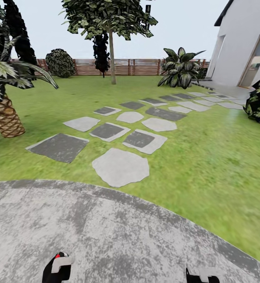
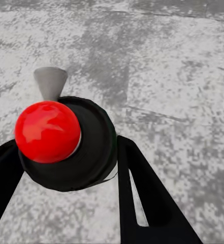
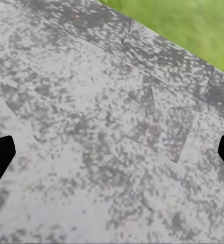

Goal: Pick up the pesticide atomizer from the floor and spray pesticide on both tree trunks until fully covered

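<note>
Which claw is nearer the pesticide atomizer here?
Left. The left claw is shut on the pesticide atomizer; the right claw hangs open over bare concrete floor, apart from it.

Palm (image 1: 4, 114), stepping stones (image 1: 120, 167), white house (image 1: 240, 47).

Right gripper (image 3: 112, 155): black fingertips spread wide apart, nothing between. Below: grey mottled concrete floor (image 3: 101, 132). Beyond: green lawn (image 3: 188, 25).

A home garden: lawn (image 1: 208, 157), stepping stones (image 1: 120, 166), slat fence (image 1: 122, 67), apparently a house (image 1: 244, 43).
</note>
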Controlling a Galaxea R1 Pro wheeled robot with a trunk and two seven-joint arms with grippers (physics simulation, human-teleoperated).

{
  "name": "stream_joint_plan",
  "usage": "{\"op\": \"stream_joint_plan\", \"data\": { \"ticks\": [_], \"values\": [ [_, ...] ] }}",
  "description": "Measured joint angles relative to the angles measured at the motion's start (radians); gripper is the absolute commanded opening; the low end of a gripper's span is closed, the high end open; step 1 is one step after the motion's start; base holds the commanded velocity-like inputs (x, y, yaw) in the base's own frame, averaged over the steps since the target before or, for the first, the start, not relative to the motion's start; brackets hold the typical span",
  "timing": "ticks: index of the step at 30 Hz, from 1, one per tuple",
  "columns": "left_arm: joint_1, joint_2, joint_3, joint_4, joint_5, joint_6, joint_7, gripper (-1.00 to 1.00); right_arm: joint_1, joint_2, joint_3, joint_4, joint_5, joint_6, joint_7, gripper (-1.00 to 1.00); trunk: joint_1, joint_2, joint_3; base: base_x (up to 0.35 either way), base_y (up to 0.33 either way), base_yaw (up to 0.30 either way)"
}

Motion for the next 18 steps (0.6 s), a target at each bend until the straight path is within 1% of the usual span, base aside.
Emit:
{"op": "stream_joint_plan", "data": {
  "ticks": [10,15,18],
  "values": [
    [0.0,0.0,0.0,0.0,0.002,0.001,0.001,-1.0,0.0,0.0,0.0,0.0,-0.002,0.0,0.0,1.0,0.0,0.0,0.0,0.342,0.0,0.006],
    [0.0,-0.001,0.0,0.01,0.002,0.0,0.003,-1.0,0.0,0.0,0.0,0.0,-0.002,0.0,-0.001,1.0,0.0,0.0,0.0,0.342,0.0,0.171],
    [0.0,0.0,0.0,0.012,0.002,0.0,0.003,-1.0,0.0,0.0,0.0,0.0,-0.002,0.0,-0.001,1.0,0.0,0.0,0.0,0.342,0.0,0.074]
  ]
}}
